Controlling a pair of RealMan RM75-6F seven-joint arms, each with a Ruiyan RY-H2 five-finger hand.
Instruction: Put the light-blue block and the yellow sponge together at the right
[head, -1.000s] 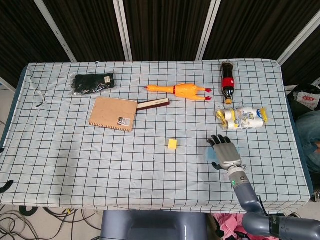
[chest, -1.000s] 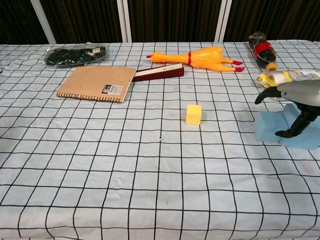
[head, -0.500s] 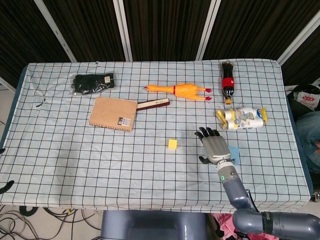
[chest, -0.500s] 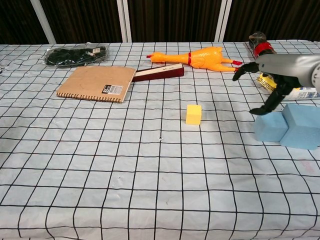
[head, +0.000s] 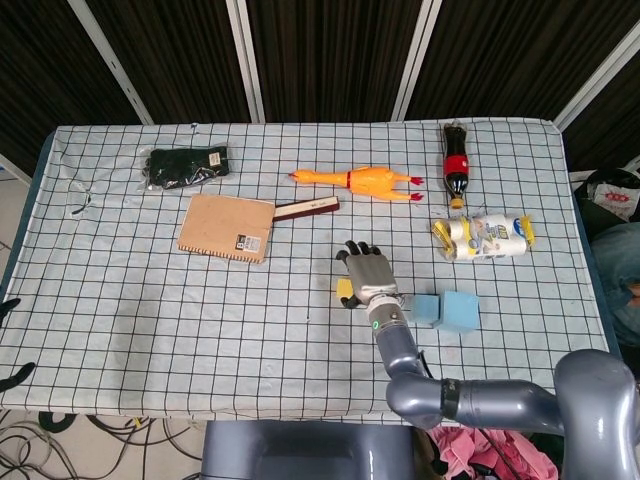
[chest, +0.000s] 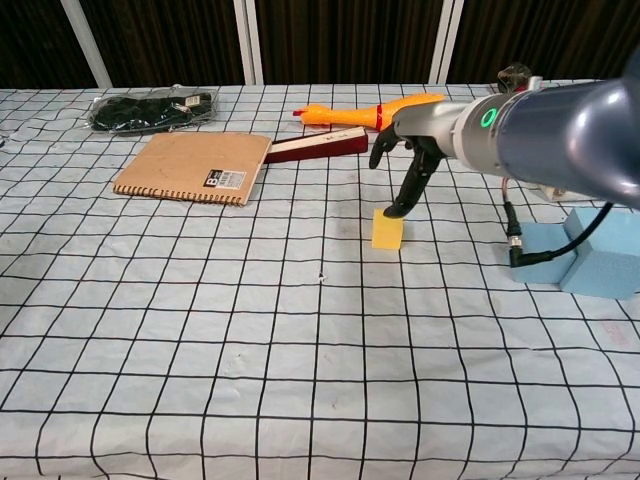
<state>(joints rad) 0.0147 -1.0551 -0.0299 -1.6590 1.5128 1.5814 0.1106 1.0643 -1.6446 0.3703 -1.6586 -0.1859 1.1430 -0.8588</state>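
Your right hand (head: 370, 277) is over the yellow sponge (chest: 387, 229), fingers spread and angled down, holding nothing; in the chest view one dark fingertip (chest: 393, 210) sits right at the sponge's top edge, though you cannot tell whether it actually touches. Your left hand shows only as dark fingertips at the left edge of the head view.

The sponge stands on the checked tablecloth (head: 150, 300) near the middle of the table. The light-blue block (head: 459, 311) lies to the right of it, well apart, and shows as two blue pieces side by side. Behind the block are a bundle of yellow-and-white packets (head: 485, 236) and a cola bottle (head: 456, 163) lying on its side. A rubber chicken (head: 360, 182) lies beyond your hand, a dark red box (head: 307, 208) touching the corner of a brown spiral notebook (head: 227, 227), and a dark green packet (head: 186, 166) sits at the far left. Dark panels with pale diagonal strips (head: 245, 50) back the table; cables (head: 60, 430) trail on the floor below its near edge.

A second ago this hand was on the block at the right. It has let go, left the block there, and swung left across the cloth to the sponge, which has not moved.
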